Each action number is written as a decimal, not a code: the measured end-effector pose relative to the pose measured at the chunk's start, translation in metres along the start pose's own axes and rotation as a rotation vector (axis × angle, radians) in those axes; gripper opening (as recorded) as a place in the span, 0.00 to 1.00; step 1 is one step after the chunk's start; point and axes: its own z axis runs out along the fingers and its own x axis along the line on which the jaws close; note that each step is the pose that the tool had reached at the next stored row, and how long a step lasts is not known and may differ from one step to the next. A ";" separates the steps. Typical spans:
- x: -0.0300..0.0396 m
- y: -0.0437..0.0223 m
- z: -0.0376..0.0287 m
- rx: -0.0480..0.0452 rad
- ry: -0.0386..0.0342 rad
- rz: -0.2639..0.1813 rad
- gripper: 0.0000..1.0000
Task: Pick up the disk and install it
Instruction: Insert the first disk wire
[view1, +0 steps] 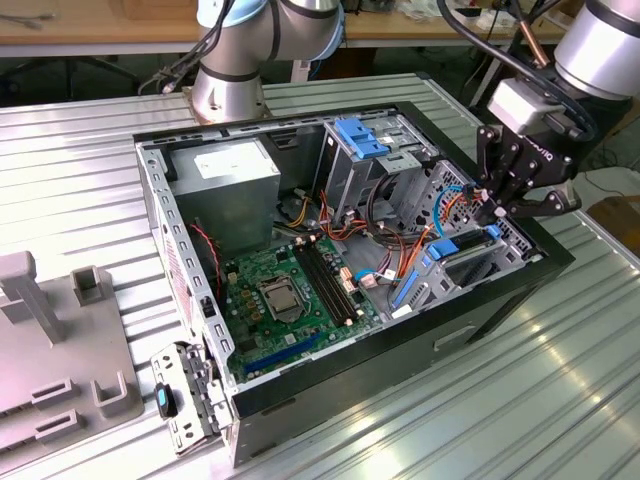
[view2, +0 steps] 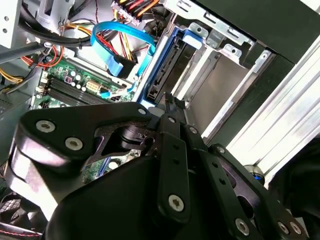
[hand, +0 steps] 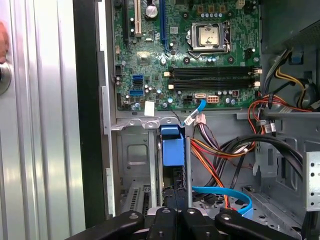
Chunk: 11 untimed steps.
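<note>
My hand hangs over the front corner of the open computer case, which lies on its side on the ribbed table. The hand is closed, can't tell if it's clamped on anything thin; its tip is tight against the blue plastic.

The disk is straight ahead of the hand, standing on edge in the silver drive bay, blue rails showing. It looks at least partly slotted in. How deep it sits I can't tell.

Loose cables (orange, red, black, one flat blue) run just beside the hand. The motherboard is further off, past the disk.

Handling, my guess:
- Rigid metal block, dense for its size, no give.
- Flat metal faces probably slick.
- Plastic rails likely flex a bit and could pop off if squeezed hard.
- Shock-sensitive, so no knocks against the bay walls.
- Best hold: across the two broad faces near the outer end, or on the rails, centred so it doesn't twist.
- Keep off the connector end and any bare circuit side.
- Needs to run square to the bay or it will bind.
</note>
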 end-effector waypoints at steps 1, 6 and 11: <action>-0.0002 -0.0054 0.0002 0.0000 0.0002 0.000 0.11; -0.0010 -0.0269 0.0018 0.0000 0.0002 0.000 0.11; -0.0013 -0.0340 0.0025 -0.0008 -0.0028 -0.077 0.11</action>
